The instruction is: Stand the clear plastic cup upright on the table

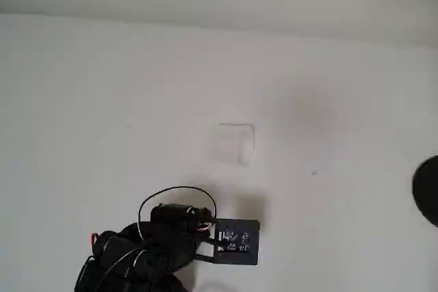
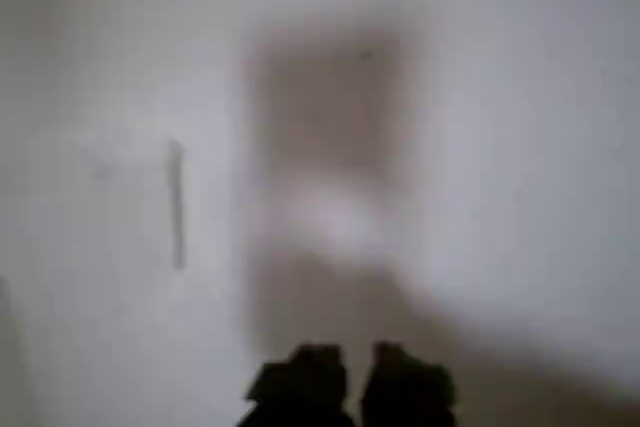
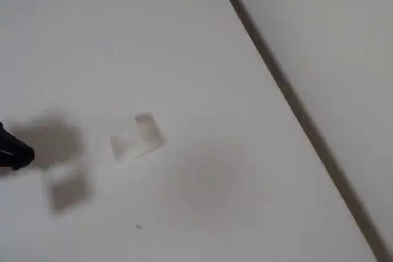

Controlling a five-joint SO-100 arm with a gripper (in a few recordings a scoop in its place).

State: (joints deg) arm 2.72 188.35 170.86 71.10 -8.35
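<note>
While the cup (image 1: pixel 236 143) lies on its side near the middle of the white table (image 1: pixel 102 100), the black arm sits below it in the overhead view, well apart from it. In the blurred wrist view, the gripper (image 2: pixel 352 372) shows two dark fingertips (image 2: pixel 305 377) close together with a thin gap, holding nothing. In the fixed view the cup (image 3: pixel 137 137) lies tipped over, right of the arm's shadow. A black round object (image 1: pixel 428 189) sits at the table's right edge.

Black round object (image 1: pixel 427 189) at the overhead view's right edge
</note>
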